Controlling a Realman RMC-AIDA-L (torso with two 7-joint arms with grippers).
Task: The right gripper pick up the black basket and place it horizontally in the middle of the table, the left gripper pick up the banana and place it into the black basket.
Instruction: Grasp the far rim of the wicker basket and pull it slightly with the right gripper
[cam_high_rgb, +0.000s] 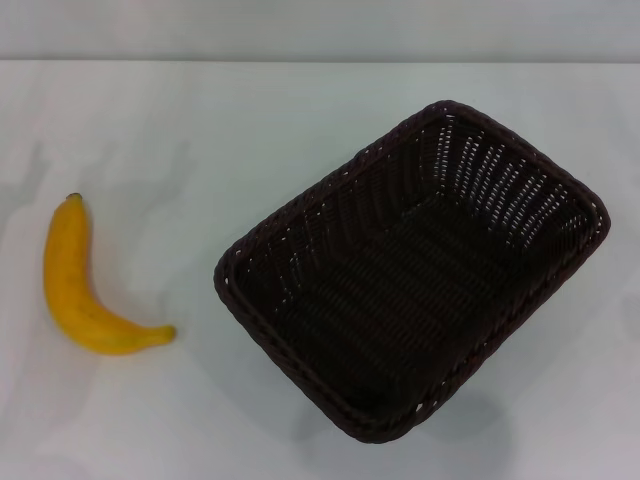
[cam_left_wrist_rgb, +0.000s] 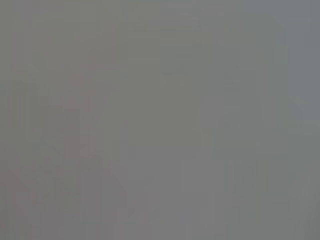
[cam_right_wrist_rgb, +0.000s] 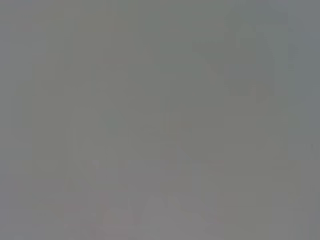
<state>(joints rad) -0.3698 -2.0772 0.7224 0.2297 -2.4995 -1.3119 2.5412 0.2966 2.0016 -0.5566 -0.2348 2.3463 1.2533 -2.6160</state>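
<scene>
The black basket (cam_high_rgb: 412, 272) stands on the white table (cam_high_rgb: 250, 130), right of the middle. It is turned at a slant, one corner toward the far right and one toward the near left, and it is empty. The banana (cam_high_rgb: 78, 290) lies on the table at the left, its dark tip pointing away and its curve bending toward the basket. Neither gripper shows in the head view. Both wrist views show only a flat grey blur with nothing to make out.
The table's far edge (cam_high_rgb: 320, 62) runs across the top of the head view, with a grey wall behind it. Bare tabletop lies between the banana and the basket.
</scene>
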